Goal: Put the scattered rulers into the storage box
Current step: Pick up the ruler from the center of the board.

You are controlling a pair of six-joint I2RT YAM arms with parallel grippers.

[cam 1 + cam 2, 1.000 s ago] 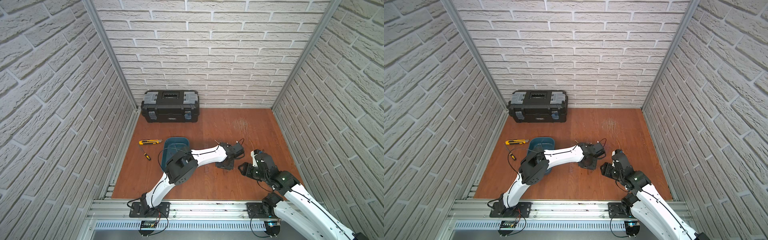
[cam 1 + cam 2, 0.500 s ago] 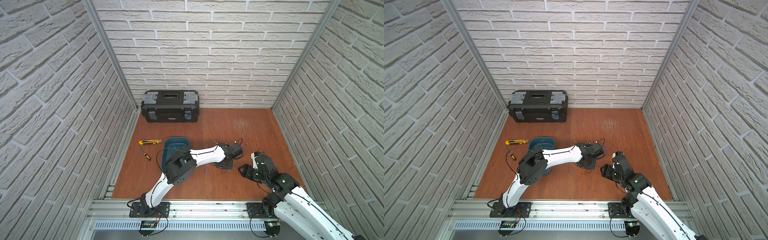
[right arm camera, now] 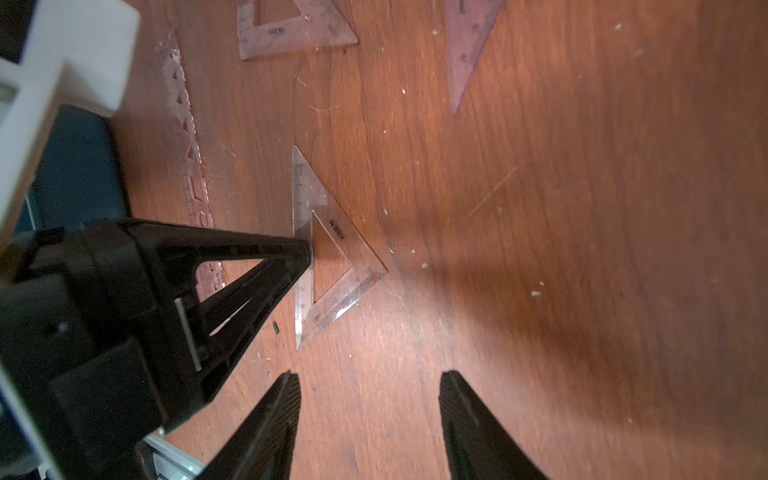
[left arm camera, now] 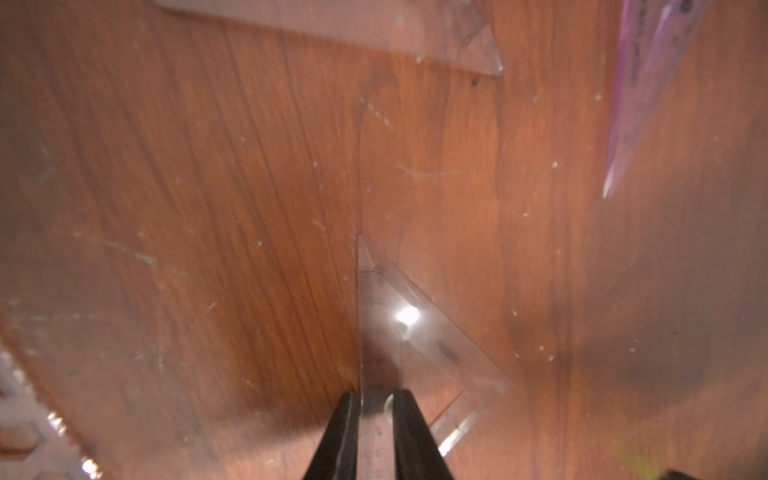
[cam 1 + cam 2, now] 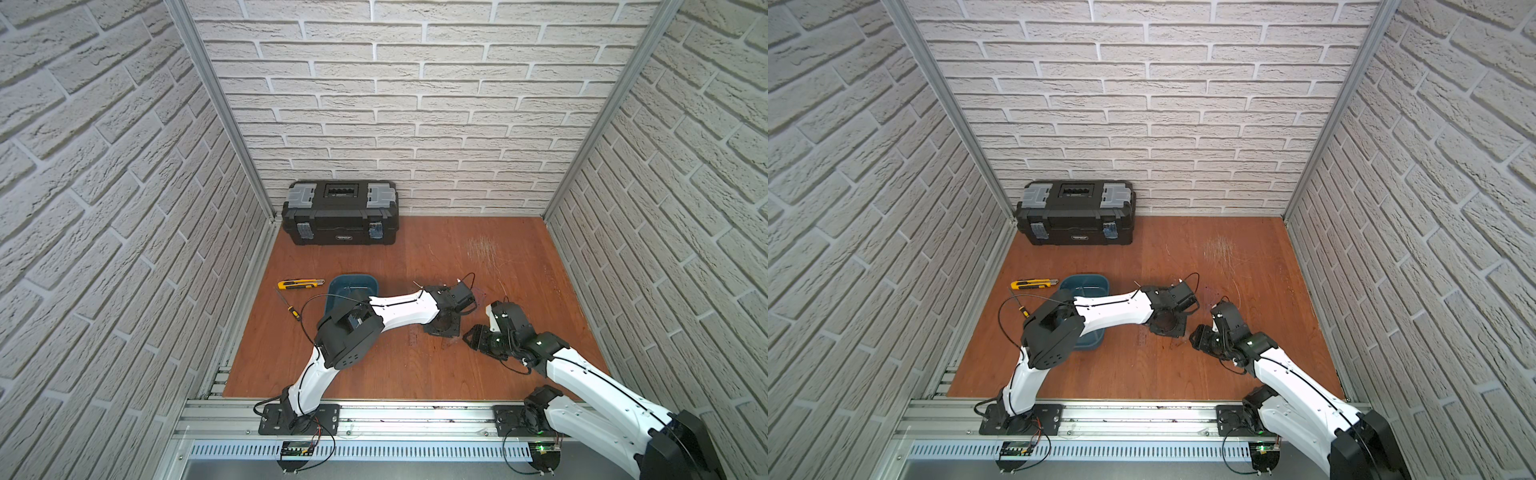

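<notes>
My left gripper (image 4: 378, 401) is shut on one edge of a clear triangular set square (image 4: 415, 332) that lies on the wooden floor. In the right wrist view its fingertips (image 3: 305, 253) pinch that set square (image 3: 307, 195). My right gripper (image 3: 370, 378) is open and holds nothing, hovering just short of the same set square. More rulers lie beyond: another set square (image 3: 291, 29), a long straight strip (image 3: 187, 145) and a purple-tinted triangle (image 3: 469, 41). In both top views the teal storage box (image 5: 353, 284) (image 5: 1084, 284) sits left of the grippers, partly under the left arm.
A black toolbox (image 5: 340, 216) stands against the back wall. A yellow utility knife (image 5: 299, 284) and a thin screwdriver (image 5: 289, 305) lie left of the storage box. Brick walls close in three sides, and a metal rail runs along the front.
The left gripper's jaws have closed onto the set square's edge. The right arm has moved down and a little to the left and its jaws have stayed apart.
</notes>
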